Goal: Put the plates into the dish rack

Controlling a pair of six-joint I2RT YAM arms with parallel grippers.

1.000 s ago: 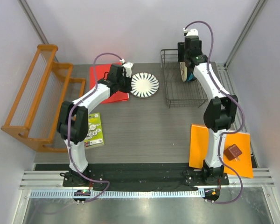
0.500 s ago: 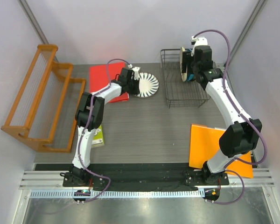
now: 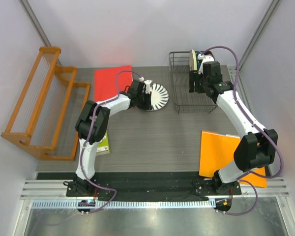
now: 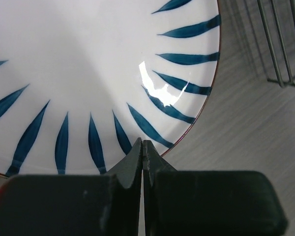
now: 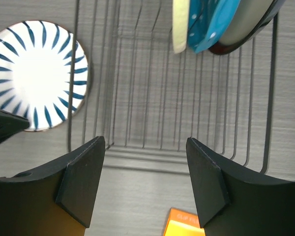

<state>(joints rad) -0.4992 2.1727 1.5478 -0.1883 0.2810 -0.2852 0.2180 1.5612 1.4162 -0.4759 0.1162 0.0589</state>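
Left gripper (image 4: 142,145) is seen with its 2 fingers pressed together and nothing pinched between them. The tips are set at the rim of the white plate with dark petals (image 3: 158,97), on its near side; they are touching the plate.

That plate is laid flat on the table (image 3: 137,132), just beside the left wall of the dish rack (image 3: 197,106), with a narrow strip of table between them. From the left gripper the plate lies ahead and to the left and the rack lies off to the right, on a different line. Being round, the plate has no long axis. What counts is that it lies flat, while the 3 plates already in the rack are stood on edge at its far end: the cream plate (image 5: 181,24), the blue dotted plate (image 5: 209,24) and the dark-rimmed plate (image 5: 246,22).

The left arm is plainly the nearer to the flat plate. Right gripper (image 5: 143,172) is held above the near part of the rack, its jaws spread wide with nothing between them, and the petal plate is seen off to its left through the wires.

It is judged that the closed gripper at the rim is sliding the plate toward the front of the table, and a grasp on the rim is yet to be made.
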